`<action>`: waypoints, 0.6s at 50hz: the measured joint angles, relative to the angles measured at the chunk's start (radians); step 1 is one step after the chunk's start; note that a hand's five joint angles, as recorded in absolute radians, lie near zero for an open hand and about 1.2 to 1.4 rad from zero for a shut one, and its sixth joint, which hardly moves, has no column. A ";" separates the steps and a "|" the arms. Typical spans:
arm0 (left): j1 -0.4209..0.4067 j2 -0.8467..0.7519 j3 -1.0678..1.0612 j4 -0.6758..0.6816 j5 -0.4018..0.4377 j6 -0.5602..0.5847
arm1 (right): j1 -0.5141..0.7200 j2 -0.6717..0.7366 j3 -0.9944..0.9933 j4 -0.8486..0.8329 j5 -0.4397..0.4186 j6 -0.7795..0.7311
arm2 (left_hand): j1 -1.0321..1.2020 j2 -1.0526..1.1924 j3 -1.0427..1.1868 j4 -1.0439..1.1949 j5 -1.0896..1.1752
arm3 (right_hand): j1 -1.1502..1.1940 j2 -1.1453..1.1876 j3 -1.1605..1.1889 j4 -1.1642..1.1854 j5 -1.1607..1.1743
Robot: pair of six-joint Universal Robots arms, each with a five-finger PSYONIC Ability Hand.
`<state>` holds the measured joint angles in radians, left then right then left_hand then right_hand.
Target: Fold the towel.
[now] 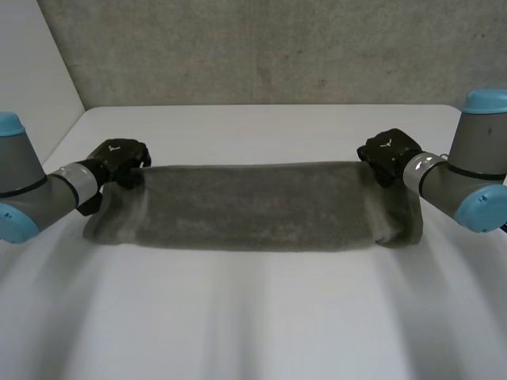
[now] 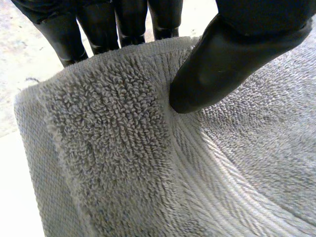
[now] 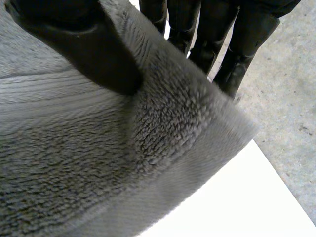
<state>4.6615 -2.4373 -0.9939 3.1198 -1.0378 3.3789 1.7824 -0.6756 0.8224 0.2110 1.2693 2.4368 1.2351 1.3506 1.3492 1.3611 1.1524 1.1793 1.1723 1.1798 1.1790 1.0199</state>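
Blk hands (image 1: pixel 120 162) (image 1: pixel 386 157), white logo (image 1: pixel 113 146) (?); grey arms (image 1: pixel 32 186) (image 1: pixel 463 178).

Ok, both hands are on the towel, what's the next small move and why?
Probably lower both hands together and lay the held edge down on the table. The left hand pinches the towel at its far left corner, the right hand at its far right corner, and the far edge is stretched between them off the table, so it still has to be laid down.

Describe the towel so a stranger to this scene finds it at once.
Start at the white table. Across its middle stretches a long grey terry-cloth towel, the black left hand pinching one end and the black right hand the other. It is the only cloth there.
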 measured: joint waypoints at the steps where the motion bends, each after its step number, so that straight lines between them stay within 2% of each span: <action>1: 0.000 0.000 0.002 0.000 -0.009 0.003 | 0.002 0.009 -0.010 0.000 0.005 0.000 | -0.001 -0.003 -0.003 -0.003 -0.001 | -0.109 -0.108 -0.096 -0.094 -0.113; 2: 0.000 0.000 0.003 0.000 -0.014 0.005 | 0.003 0.013 -0.015 -0.001 0.009 0.000 | 0.000 -0.019 -0.019 -0.021 -0.010 | -0.171 -0.168 -0.170 -0.152 -0.174; 3: 0.000 0.000 0.005 0.001 -0.026 0.007 | 0.006 0.020 -0.025 -0.003 0.016 0.001 | -0.044 -0.115 -0.113 -0.121 -0.078 | -0.370 -0.364 -0.346 -0.342 -0.376; 5: 0.000 0.002 0.006 0.001 -0.041 0.008 | 0.011 0.028 -0.037 -0.008 0.029 0.001 | -0.220 -0.331 -0.324 -0.339 -0.305 | -0.611 -0.611 -0.588 -0.581 -0.629; 6: -0.001 0.004 0.006 0.002 -0.051 0.008 | 0.014 0.031 -0.043 -0.014 0.038 0.002 | -0.417 -0.535 -0.502 -0.521 -0.490 | -0.766 -0.773 -0.768 -0.760 -0.816; 9: -0.006 0.015 0.006 0.002 -0.076 0.007 | 0.021 0.027 -0.053 -0.031 0.062 0.011 | -0.847 -0.967 -0.953 -0.959 -0.944 | -0.934 -0.934 -0.933 -0.925 -0.967; 10: -0.009 0.020 0.005 0.002 -0.084 0.006 | 0.023 0.020 -0.054 -0.038 0.070 0.018 | -0.919 -1.034 -1.023 -1.035 -1.025 | -0.943 -0.940 -0.942 -0.936 -0.968; 13: -0.017 0.039 -0.001 -0.001 -0.097 0.004 | 0.025 -0.008 -0.045 -0.050 0.079 0.046 | -0.948 -1.061 -1.054 -1.064 -1.060 | -0.946 -0.940 -0.943 -0.937 -0.968; 20: -0.027 0.127 -0.066 -0.017 -0.108 -0.005 | 0.015 -0.168 0.074 -0.062 0.077 0.166 | -0.948 -1.062 -1.055 -1.064 -1.065 | -0.946 -0.940 -0.943 -0.937 -0.968; 27: -0.014 0.241 -0.178 -0.022 -0.099 -0.006 | 0.010 -0.405 0.367 -0.088 0.064 0.209 | -0.948 -1.063 -1.055 -1.064 -1.068 | -0.947 -0.940 -0.946 -0.937 -0.968; 30: -0.009 0.271 -0.213 -0.022 -0.097 -0.006 | 0.009 -0.464 0.462 -0.103 0.054 0.208 | -0.948 -1.063 -1.055 -1.064 -1.069 | -0.947 -0.940 -0.946 -0.937 -0.968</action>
<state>4.6530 -2.1666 -1.2068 3.0974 -1.1348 3.3731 1.7914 -1.1401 1.2846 0.1077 1.3238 2.6444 0.2872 0.2876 0.2939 0.2973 0.0837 0.2326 0.2321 0.2343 0.2420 0.0523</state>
